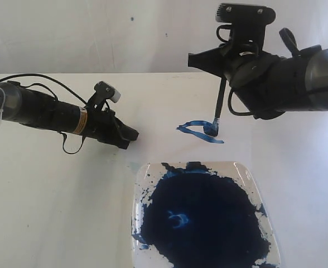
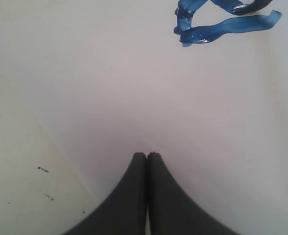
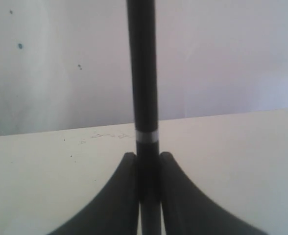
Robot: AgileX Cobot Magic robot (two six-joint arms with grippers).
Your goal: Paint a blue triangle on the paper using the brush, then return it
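A cream counter (image 1: 52, 195) runs back to a plain white wall (image 1: 97, 33), and a clear square paint tray (image 1: 239, 166) near the front edge serves as the marker for everything else.

The right jaws are closed narrowly on the brush (image 1: 221, 100), pinching its black handle between both pads; in the right wrist view a thin silver band circles the handle (image 3: 143, 73) just past the pads. From there the brush hangs nearly upright, a little tilted, beyond the tray's far rim. Its tip is stained blue and set down on the right corner of the blue triangle (image 1: 200, 131).

That triangle is small and rough (more a looping ribbon of wet blue strokes than a clean outline), far smaller than the dark blue paint pool (image 1: 203, 215) filling the tray. It lies just beyond the tray's far rim, on the paper (image 2: 183, 98), a sheet slightly whiter than the counter, whose faint edge shows in the left wrist view.

The left jaws are pressed together with nothing between them, low over the paper beyond the tray's far left corner, apart from the triangle.
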